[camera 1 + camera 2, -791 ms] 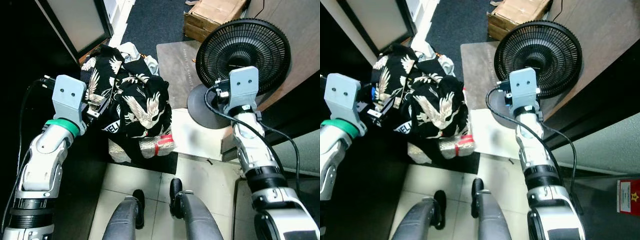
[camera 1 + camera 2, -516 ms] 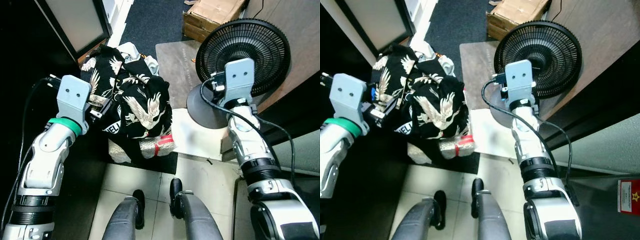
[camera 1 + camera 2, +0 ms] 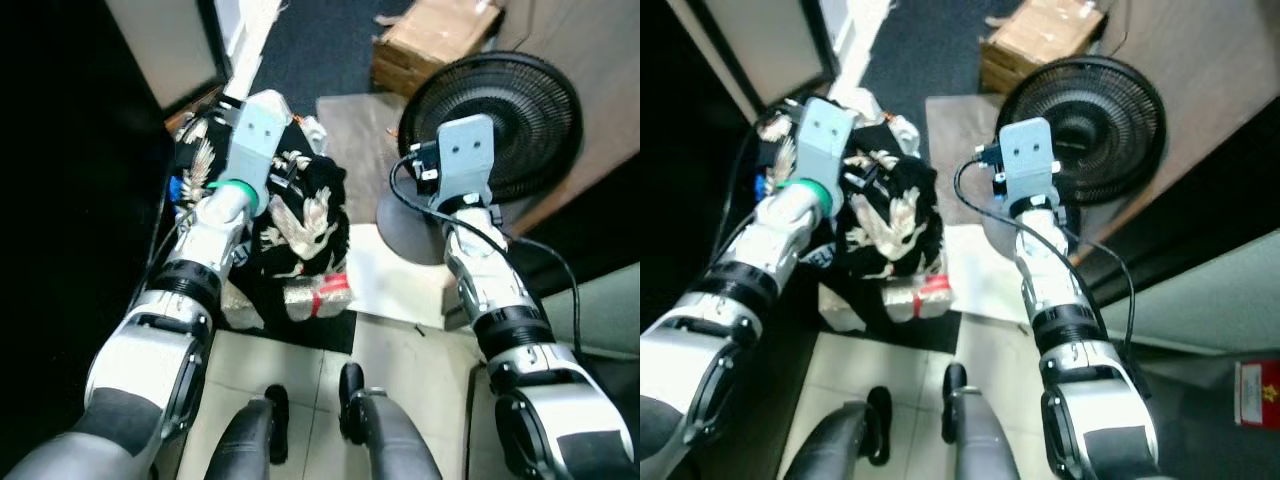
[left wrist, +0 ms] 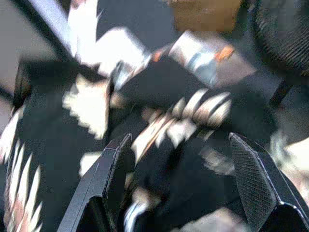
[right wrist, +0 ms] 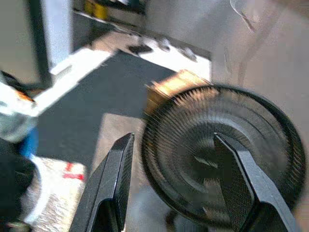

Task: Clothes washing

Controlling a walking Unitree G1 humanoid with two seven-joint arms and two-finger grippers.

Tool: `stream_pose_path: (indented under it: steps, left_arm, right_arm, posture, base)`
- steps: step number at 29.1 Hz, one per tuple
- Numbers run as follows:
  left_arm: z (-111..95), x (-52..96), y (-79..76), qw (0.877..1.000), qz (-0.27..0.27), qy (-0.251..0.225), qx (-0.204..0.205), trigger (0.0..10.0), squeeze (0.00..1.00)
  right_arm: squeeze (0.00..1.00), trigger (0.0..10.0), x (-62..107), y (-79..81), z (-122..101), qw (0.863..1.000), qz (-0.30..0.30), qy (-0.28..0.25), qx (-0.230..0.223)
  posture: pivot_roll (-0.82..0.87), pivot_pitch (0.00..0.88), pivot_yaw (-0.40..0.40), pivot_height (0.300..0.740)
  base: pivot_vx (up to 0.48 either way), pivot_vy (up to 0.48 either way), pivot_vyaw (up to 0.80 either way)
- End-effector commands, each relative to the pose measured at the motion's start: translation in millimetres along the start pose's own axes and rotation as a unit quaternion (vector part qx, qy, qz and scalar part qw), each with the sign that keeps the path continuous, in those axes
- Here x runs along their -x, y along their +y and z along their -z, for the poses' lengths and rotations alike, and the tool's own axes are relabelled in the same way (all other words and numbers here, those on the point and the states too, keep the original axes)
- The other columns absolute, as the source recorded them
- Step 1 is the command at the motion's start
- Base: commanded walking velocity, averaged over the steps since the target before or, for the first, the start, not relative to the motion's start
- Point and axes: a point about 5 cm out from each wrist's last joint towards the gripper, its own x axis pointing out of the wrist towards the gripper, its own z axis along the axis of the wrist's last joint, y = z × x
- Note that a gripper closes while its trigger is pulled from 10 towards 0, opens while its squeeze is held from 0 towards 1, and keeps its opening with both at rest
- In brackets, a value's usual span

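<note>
1. The left gripper (image 4: 176, 193) has its two black fingers (image 4: 108, 179) spread wide, with nothing between them; in the left wrist view the black crane-print garment (image 4: 159, 145) lies blurred beyond the tips

2. The right gripper (image 5: 176, 188) likewise holds its fingers (image 5: 113, 183) well apart and empty, pointing towards the black floor fan (image 5: 222, 150)

3. In the left eye view the left arm's grey wrist housing (image 3: 256, 135) sits at upper centre-left, over the top of the clothes pile; a green band (image 3: 231, 187) rings the forearm just below it

4. The right arm's wrist housing (image 3: 462, 158) stands at upper right of that view, in front of the fan's round grille (image 3: 500, 125)

5. The garment (image 3: 300, 215), black with white bird figures, is heaped at centre-left of the frame, beside the fan's base (image 3: 405, 225)

6. Under the heap a silvery bundle with a red band (image 3: 315, 295) shows at its lower edge

7. A cardboard box (image 3: 435, 40) lies on the dark carpet at the top of the frame

8. A white mat (image 3: 395, 280) sits between heap and fan, and the robot's two legs (image 3: 320, 440) stand on pale floor tiles at the bottom
</note>
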Motion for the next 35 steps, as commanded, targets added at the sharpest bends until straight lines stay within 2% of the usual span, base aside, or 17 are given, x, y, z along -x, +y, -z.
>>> stream_pose_path:
  steps: [1,3,6,8,12,17,26,27,29,30,31,35]
  left_arm:
    - [14,3.1,0.9,1.0,-0.011,0.027,0.012,10.0,0.0]
    - [16,3.2,-7.5,0.999,-0.008,0.03,0.013,10.0,0.0]
    - [17,3.6,-10.6,0.999,-0.006,0.033,0.01,10.0,0.0]
    - [27,3.7,-14.6,0.999,-0.01,0.047,0.004,10.0,0.0]
    - [36,5.4,-15.8,0.998,-0.017,0.06,0.005,10.0,0.0]
    - [66,16.9,-11.5,0.994,-0.031,0.102,-0.002,10.0,0.0]
    - [87,26.5,-15.4,0.992,-0.016,0.126,-0.029,10.0,0.0]
    - [93,29.5,-17.3,0.991,-0.014,0.127,-0.028,6.6,0.0]
    - [94,30.5,-17.4,0.991,-0.015,0.128,-0.026,6.6,0.0]
    - [96,31.4,-16.6,0.992,-0.019,0.127,-0.019,2.4,0.0]
    - [96,31.9,-15.2,0.992,-0.024,0.126,-0.015,0.4,0.0]
    - [93,31.2,-9.6,0.992,-0.04,0.116,-0.002,0.0,0.0]
  right_arm:
    - [0.0,10.0,3.5,4.8,7,1.0,-0.003,0.013,-0.008]
    - [0.0,10.0,4.6,3.5,11,1.0,0.001,0.017,-0.011]
    - [0.0,10.0,5.2,3.2,12,1.0,0.003,0.019,-0.011]
    - [0.0,10.0,4.1,4.2,12,1.0,0.004,0.021,-0.012]
    - [0.0,10.0,2.2,5.9,11,1.0,0.002,0.019,-0.012]
    - [0.0,10.0,0.4,-0.1,10,1.0,0.0,0.017,-0.005]
    - [0.0,10.0,3.3,-6.2,12,1.0,0.008,0.015,-0.001]
    - [0.0,10.0,4.6,-8.0,14,1.0,0.011,0.017,0.001]
    - [0.0,10.0,4.9,-8.7,15,1.0,0.011,0.017,0.001]
    - [0.0,10.0,5.1,-9.9,16,1.0,0.013,0.019,0.002]
    - [0.0,10.0,5.2,-10.8,16,1.0,0.014,0.02,0.002]
    - [0.0,10.0,4.5,-11.9,17,1.0,0.015,0.022,0.003]
  posture:
    - [-0.05,0.293,0.084,0.74]
    - [-0.05,0.285,0.089,0.74]
    - [-0.05,0.285,0.089,0.74]
    - [-0.05,0.299,0.08,0.74]
    - [-0.06,0.297,0.072,0.74]
    - [-0.07,0.304,0.066,0.74]
    - [-0.08,0.331,0.077,0.74]
    - [-0.08,0.337,0.078,0.74]
    - [-0.08,0.337,0.078,0.74]
    - [-0.08,0.339,0.077,0.74]
    - [-0.08,0.339,0.077,0.74]
    - [-0.07,0.333,0.075,0.74]
  base:
    - [0.0,0.0,0.0]
    - [0.0,0.0,0.0]
    - [0.0,0.0,0.0]
    - [0.0,0.0,0.0]
    - [0.0,0.0,0.0]
    - [0.0,0.0,0.0]
    - [0.0,0.0,0.0]
    - [0.0,0.0,0.0]
    - [0.0,0.0,0.0]
    - [0.0,0.0,0.0]
    - [0.0,0.0,0.0]
    - [0.0,0.0,0.0]
